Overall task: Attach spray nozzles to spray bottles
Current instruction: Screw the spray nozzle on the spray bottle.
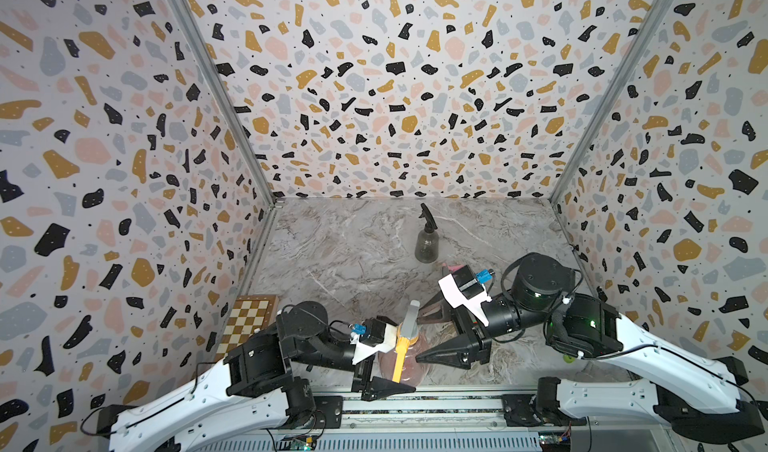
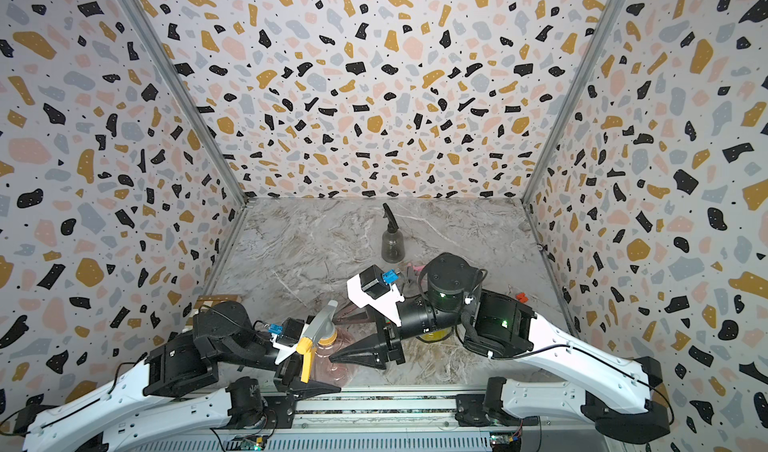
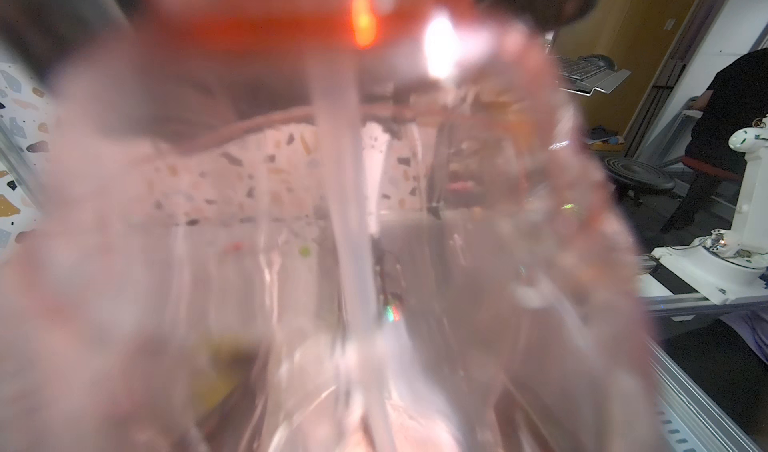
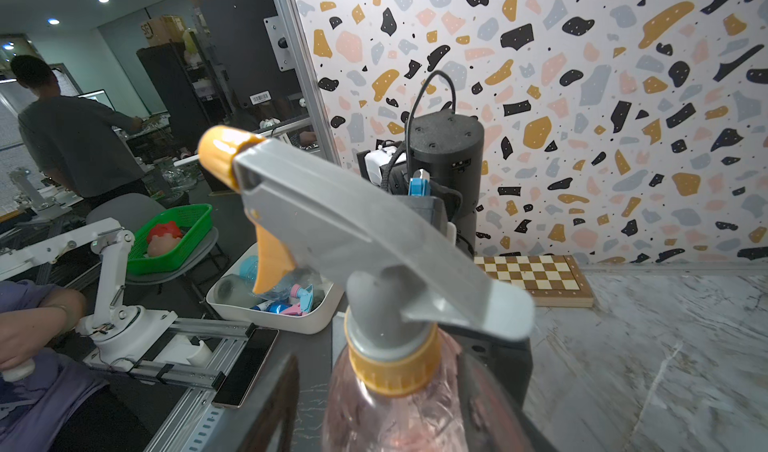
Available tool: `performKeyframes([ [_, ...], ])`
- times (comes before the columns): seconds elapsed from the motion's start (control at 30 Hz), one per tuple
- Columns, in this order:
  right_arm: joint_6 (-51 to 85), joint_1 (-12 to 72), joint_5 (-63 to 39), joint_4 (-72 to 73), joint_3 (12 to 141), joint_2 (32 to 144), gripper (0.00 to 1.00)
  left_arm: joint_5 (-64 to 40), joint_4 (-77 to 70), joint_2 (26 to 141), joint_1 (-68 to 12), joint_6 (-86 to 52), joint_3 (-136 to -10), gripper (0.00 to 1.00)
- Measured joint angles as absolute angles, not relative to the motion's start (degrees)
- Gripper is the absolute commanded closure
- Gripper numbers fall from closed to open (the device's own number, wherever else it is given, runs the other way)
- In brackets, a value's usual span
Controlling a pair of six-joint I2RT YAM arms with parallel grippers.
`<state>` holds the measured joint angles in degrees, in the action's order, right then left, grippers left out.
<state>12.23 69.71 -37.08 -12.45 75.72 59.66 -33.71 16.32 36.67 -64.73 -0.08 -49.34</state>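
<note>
A rounded pink spray bottle (image 1: 401, 364) is held up over the table's front edge with the grey-and-orange spray nozzle (image 1: 409, 325) on its neck; the orange collar (image 4: 395, 367) sits on the neck. My left gripper (image 1: 399, 369) is shut on the bottle's body, which fills the left wrist view with the dip tube (image 3: 345, 221) inside. My right gripper (image 4: 386, 408) is open, its fingers (image 4: 274, 404) standing either side of the bottle's shoulder just below the collar. The smoky grey bottle (image 1: 426, 240) with the black nozzle (image 1: 427, 217) stands at the back. The yellow bottle (image 2: 434, 337) shows partly under my right arm.
A pink-and-grey piece (image 2: 409, 269) lies behind my right wrist, mostly hidden. A folded chessboard (image 1: 249, 321) lies at the front left by the wall. A small red object (image 2: 519, 297) sits near the right wall. Patterned walls close in three sides.
</note>
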Motion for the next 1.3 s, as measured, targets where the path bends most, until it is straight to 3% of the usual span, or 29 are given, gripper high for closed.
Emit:
performKeyframes([
  [0.27, 13.6, 69.7, -37.1, -10.9, 76.4, 60.9, 0.49, -32.4, 16.5, 36.9, -64.7, 0.1, -49.3, 1.00],
  [0.7, 13.4, 70.4, -33.9, -10.8, 76.9, 61.9, 0.75, -29.7, 16.9, 36.8, -64.8, -0.2, -49.3, 1.00],
  [0.97, 13.1, 76.8, -19.0, -10.6, 77.5, 61.7, 0.84, -23.8, 16.7, 35.4, -65.5, -0.4, -49.3, 1.00],
  [1.1, 14.8, 81.3, -6.2, -10.6, 77.5, 61.7, 0.88, -19.2, 16.7, 35.2, -65.7, -0.8, -49.3, 1.00],
  [1.23, 17.3, 86.7, 8.2, -11.1, 78.2, 63.1, 0.87, -16.6, 16.7, 35.3, -65.8, -1.1, -49.3, 1.00],
  [1.3, 18.7, 88.1, 13.0, -11.6, 78.8, 63.7, 0.81, -15.7, 16.6, 35.4, -65.8, -1.5, -49.3, 1.00],
])
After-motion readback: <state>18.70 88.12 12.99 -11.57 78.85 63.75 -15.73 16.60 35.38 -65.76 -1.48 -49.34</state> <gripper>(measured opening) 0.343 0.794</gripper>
